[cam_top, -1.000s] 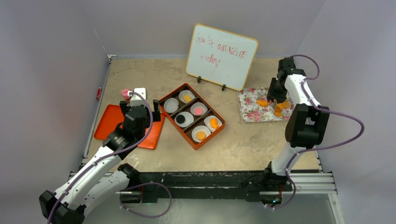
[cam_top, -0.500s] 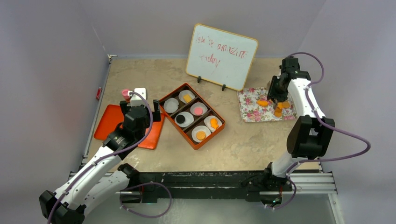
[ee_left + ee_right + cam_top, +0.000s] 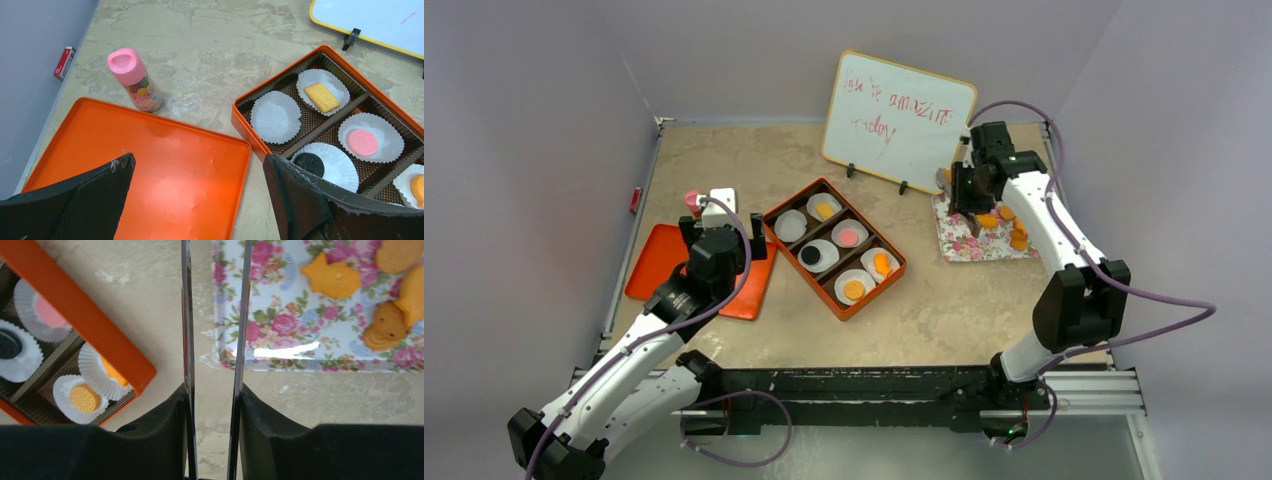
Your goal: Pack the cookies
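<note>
The orange box (image 3: pixel 896 268) holds white paper cups with a pink cookie (image 3: pixel 849 237), a black one (image 3: pixel 811 256) and orange ones (image 3: pixel 855 290); one cup (image 3: pixel 275 116) is empty. Loose orange cookies (image 3: pixel 332 277) lie on the floral tray (image 3: pixel 959 243). My right gripper (image 3: pixel 969 198) hangs over the tray's left edge, shut on thin metal tongs (image 3: pixel 186 315). The blades stand a narrow gap apart; their tips hold an orange cookie. My left gripper (image 3: pixel 197 165) is open and empty above the orange lid (image 3: pixel 150 165).
A whiteboard (image 3: pixel 899 120) stands at the back behind the box and tray. A pink-capped bottle (image 3: pixel 132 80) stands beyond the lid's far edge. The box's rim (image 3: pixel 85 325) lies left of the tongs. Grey walls close in both sides.
My right arm has swung left from over the cookies on the tray's right part to its left edge, towards the box. The left arm has not moved.
</note>
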